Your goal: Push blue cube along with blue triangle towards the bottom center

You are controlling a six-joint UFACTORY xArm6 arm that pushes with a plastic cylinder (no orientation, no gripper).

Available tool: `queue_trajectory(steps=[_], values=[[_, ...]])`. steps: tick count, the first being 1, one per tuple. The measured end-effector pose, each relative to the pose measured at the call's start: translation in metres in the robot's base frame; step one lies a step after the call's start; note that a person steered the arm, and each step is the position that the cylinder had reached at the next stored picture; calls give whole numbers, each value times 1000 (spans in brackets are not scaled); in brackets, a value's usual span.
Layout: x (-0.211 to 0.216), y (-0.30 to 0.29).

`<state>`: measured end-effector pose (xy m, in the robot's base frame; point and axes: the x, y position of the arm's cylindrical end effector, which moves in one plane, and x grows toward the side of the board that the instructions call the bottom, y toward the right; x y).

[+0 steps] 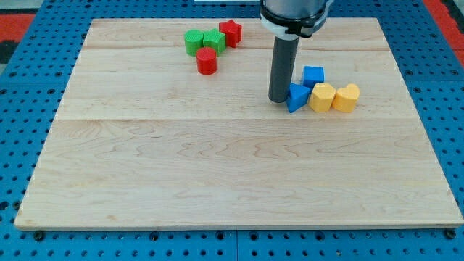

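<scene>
The blue cube (313, 75) sits right of the board's middle, in the upper half. The blue triangle (296, 98) lies just below and left of it, touching it. My tip (279, 99) is at the triangle's left side, touching or almost touching it. The rod rises straight up from there to the arm at the view's top.
A yellow hexagon block (322, 96) and a yellow heart block (346, 98) sit right of the triangle, touching in a row. At the upper left are a green block (194, 42), a second green block (214, 40), a red star (230, 32) and a red cylinder (206, 61). The wooden board (217, 167) lies on a blue pegboard.
</scene>
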<state>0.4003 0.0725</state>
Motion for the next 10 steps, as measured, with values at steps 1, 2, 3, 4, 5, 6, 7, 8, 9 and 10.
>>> queue_trajectory(steps=[1, 2, 3, 4, 5, 6, 7, 8, 9, 10], values=[[0, 0], [40, -4], [86, 41], [81, 56], [79, 84], [54, 180], [-25, 218], [-101, 210], [-118, 140], [-139, 72]])
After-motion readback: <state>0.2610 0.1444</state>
